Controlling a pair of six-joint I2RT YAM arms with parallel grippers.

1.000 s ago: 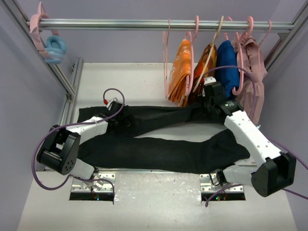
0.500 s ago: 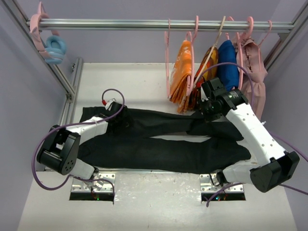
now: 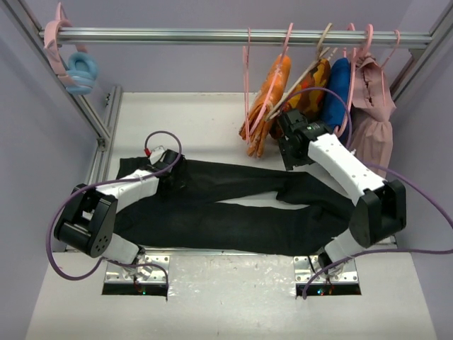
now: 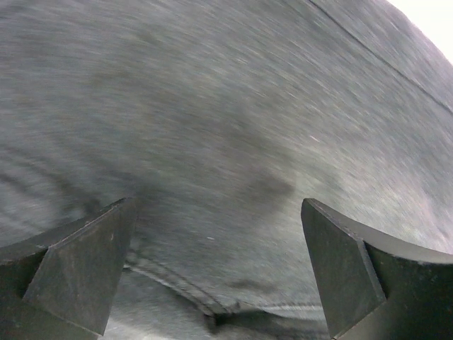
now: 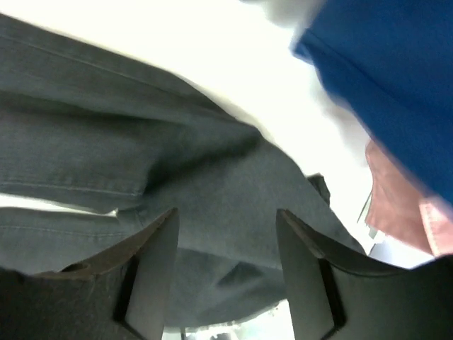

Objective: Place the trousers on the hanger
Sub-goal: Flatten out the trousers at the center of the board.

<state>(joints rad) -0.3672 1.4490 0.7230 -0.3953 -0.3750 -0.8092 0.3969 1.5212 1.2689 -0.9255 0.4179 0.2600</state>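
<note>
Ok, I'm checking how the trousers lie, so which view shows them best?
The top external view: it shows the trousers nearly whole, both legs spread across the table. The left wrist view shows only fabric up close; the right wrist view, one creased stretch.

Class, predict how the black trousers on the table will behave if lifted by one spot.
Probably floppy: the trousers lie flat and creased, legs bent, so they would likely sag and trail. Likely grippy rather than slippery: the left wrist view shows matte woven cloth. Unlikely to roll, being spread flat on the table.
</note>
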